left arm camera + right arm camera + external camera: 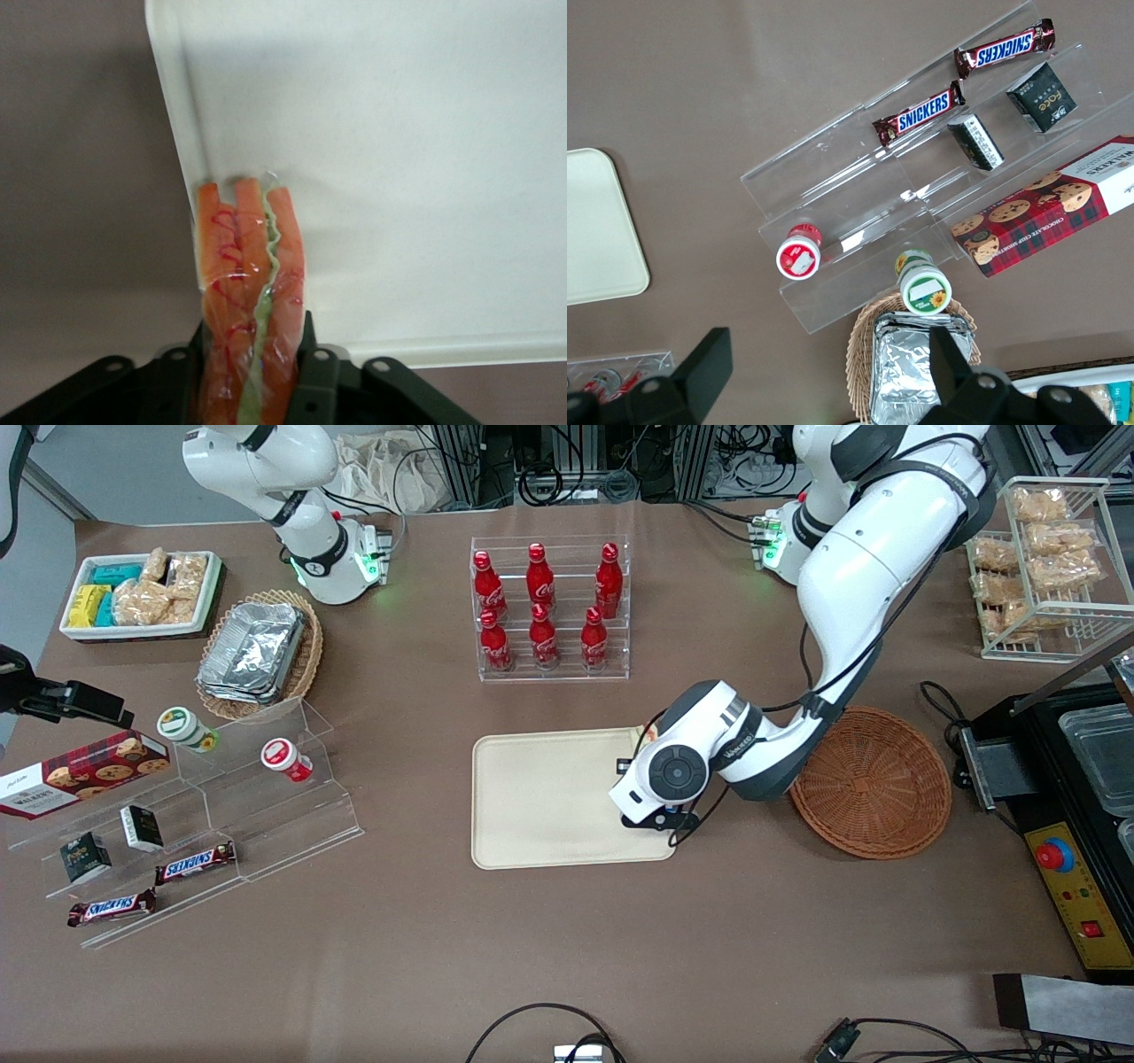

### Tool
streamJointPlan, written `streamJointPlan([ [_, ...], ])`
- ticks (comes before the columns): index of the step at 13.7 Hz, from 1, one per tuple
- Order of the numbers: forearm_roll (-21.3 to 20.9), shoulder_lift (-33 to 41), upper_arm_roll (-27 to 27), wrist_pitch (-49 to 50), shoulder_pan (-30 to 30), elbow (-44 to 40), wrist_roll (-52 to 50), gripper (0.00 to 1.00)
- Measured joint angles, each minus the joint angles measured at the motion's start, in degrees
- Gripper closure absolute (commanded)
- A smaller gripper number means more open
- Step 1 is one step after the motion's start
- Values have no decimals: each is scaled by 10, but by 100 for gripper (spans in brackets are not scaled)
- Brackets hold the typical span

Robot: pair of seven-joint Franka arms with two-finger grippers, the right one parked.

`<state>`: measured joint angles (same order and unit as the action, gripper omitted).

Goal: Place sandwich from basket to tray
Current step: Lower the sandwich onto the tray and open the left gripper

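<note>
My left gripper (252,341) is opening around the sandwich (248,283), a wrapped wedge showing red-orange and green filling between the black fingers (307,354). It is releasing the sandwich low over a corner of the cream tray (399,177). In the front view the arm covers the gripper (647,742) at the tray's (558,797) corner nearest the basket, farther from the camera. Only an orange bit of the sandwich (651,733) shows there. The round reddish-brown basket (873,779) beside the tray, toward the working arm's end, has nothing in it.
A clear rack of red cola bottles (549,607) stands farther from the camera than the tray. An acrylic step shelf with cups and Snickers bars (204,806), a foil-container basket (261,655) and a snack bin (142,593) lie toward the parked arm's end.
</note>
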<state>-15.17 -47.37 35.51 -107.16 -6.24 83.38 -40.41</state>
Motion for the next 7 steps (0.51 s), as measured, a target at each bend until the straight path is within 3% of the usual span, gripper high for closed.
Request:
streamJointPlan([
  [4,0,3,0,15,0,-53,-3,0],
  [7,0,23,0,97,3,-101,-4,0],
])
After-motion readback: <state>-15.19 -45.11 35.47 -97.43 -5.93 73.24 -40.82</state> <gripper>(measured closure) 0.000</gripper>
